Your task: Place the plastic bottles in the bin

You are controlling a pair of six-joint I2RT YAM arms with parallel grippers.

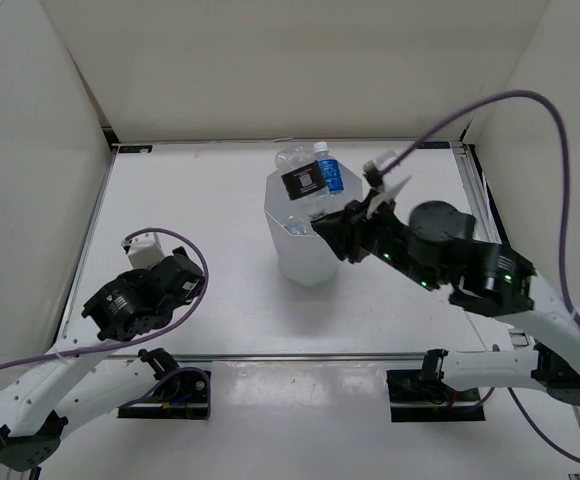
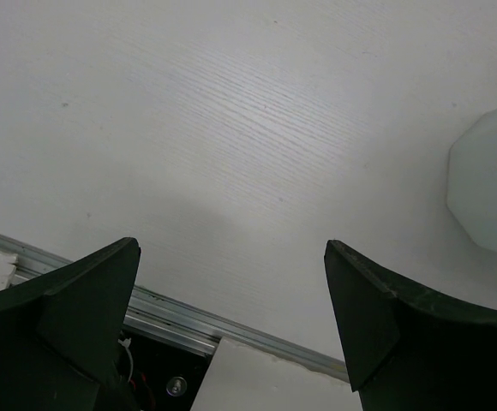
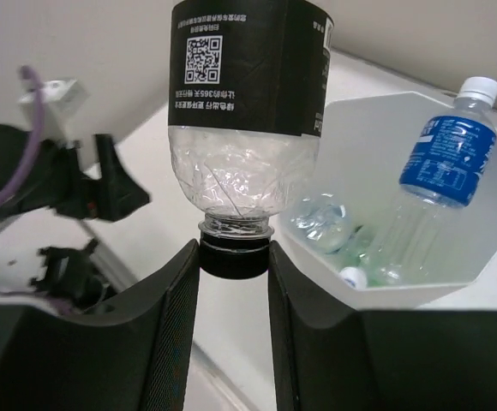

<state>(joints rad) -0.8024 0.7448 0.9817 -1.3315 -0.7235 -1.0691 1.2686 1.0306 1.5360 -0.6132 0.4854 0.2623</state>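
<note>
You are gripping a short clear plastic bottle with a black label (image 3: 247, 68) by its cap, the right gripper (image 3: 234, 257) clamped on it, over the mouth of the large white translucent many-sided bin (image 1: 305, 262). A blue-labelled clear bottle (image 3: 448, 154) and others are sitting inside, so this one is likely the last. Your right arm is stretching forward, and the left gripper (image 2: 231, 282) is hanging wide apart above the white table (image 2: 231, 128).

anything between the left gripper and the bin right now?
No. Only bare table lies between the left gripper and the bin; the top view shows it, and the left wrist view agrees.
</note>
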